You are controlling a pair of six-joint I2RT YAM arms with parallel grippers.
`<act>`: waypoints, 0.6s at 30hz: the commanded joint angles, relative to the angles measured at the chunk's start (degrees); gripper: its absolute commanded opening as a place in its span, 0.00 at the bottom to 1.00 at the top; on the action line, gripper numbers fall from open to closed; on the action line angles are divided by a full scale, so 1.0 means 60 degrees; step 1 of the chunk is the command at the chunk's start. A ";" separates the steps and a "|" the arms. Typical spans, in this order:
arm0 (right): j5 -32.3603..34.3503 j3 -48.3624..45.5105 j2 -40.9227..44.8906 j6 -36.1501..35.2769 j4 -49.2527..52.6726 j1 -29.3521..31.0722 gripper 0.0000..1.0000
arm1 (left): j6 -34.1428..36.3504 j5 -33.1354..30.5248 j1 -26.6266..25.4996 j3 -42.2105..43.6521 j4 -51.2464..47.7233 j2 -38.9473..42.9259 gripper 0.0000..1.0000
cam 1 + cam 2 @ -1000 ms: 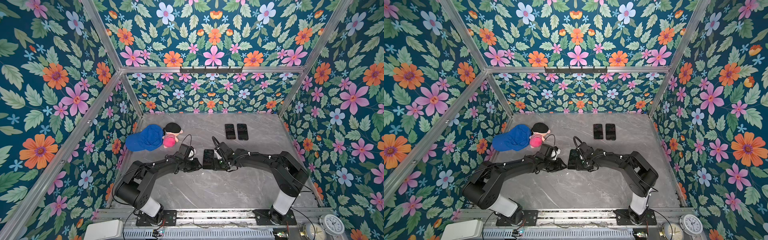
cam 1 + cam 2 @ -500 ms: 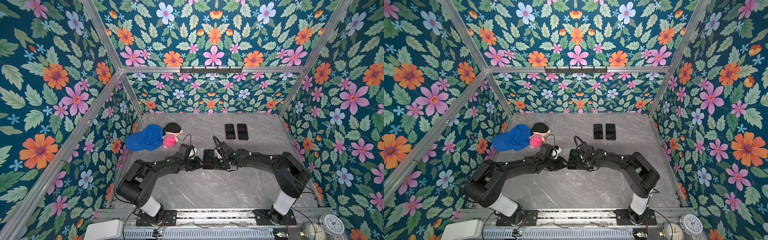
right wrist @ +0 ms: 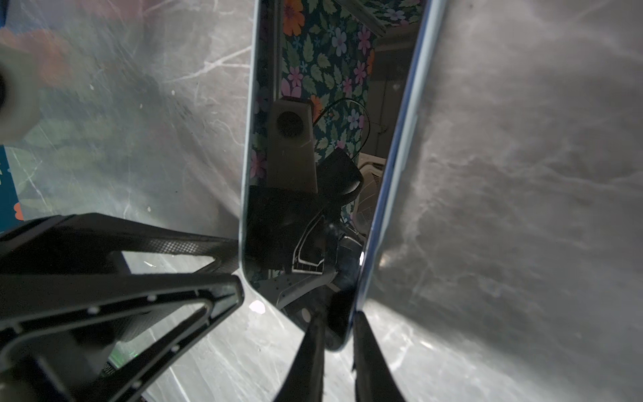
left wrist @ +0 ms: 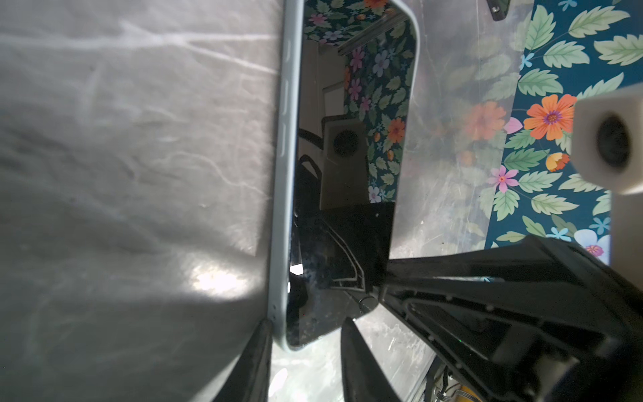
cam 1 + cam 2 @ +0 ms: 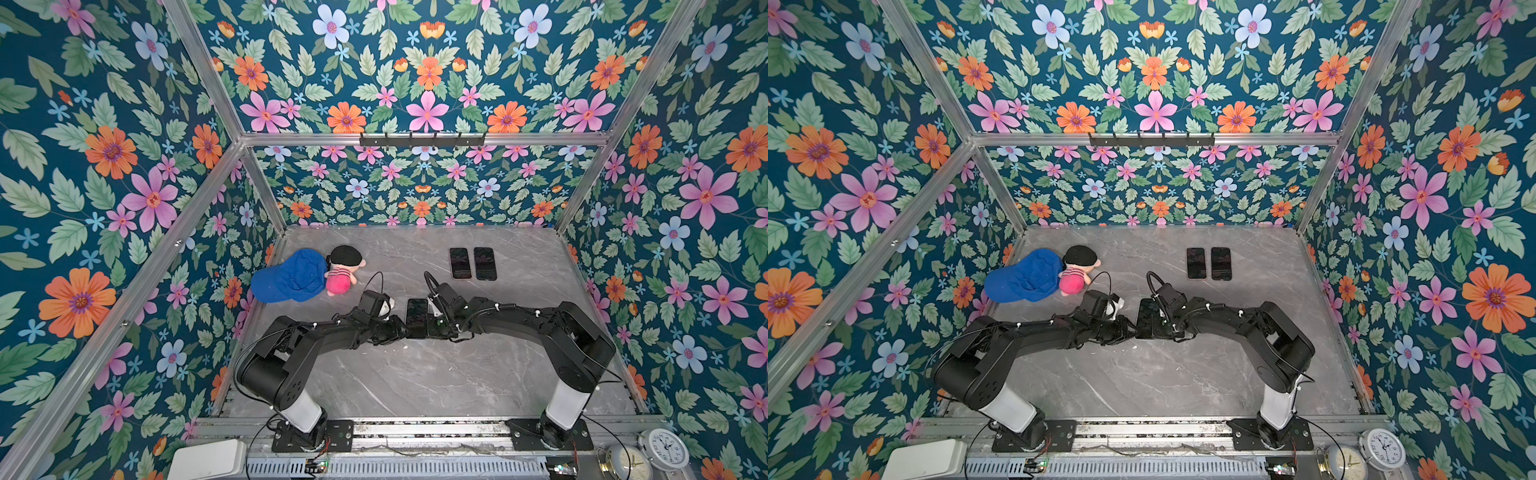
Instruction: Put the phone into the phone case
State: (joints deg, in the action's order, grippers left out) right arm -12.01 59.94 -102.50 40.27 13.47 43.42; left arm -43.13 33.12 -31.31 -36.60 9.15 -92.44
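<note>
Grey marble with white veins is seen on the bench (image 5: 415,386), teal floral print on the walls (image 5: 104,187). Glossy black is worn by the phone (image 5: 416,318), pale blue by the phone case (image 4: 282,174), blue by the cap (image 5: 291,278).

Dark-screen phone (image 5: 417,318) face-up inside pale blue case (image 4: 282,209), lying flat

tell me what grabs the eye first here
The loud floral walls box everything in. Mid-table, the left hand and right hand grip the near corners of one dark phone. A blue cap and a doll lie at the left edge; two more phones sit side by side, far right.
</note>
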 commanded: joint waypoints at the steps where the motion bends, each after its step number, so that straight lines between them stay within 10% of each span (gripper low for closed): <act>1: -0.0159 0.0015 -0.0081 0.0085 -0.0131 0.0007 0.13 | -0.0039 0.0178 -0.0040 0.0029 0.0328 -0.0017 0.34; 18: -0.0503 -0.0116 -0.0246 0.0231 -0.0539 0.0014 0.07 | -0.0274 0.0247 -0.0243 0.0162 0.0687 -0.0100 0.30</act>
State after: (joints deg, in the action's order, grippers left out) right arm -12.53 59.72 -103.00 41.54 12.95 43.22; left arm -44.62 32.10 -32.29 -35.70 11.03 -92.84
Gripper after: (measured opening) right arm 0.069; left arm 0.301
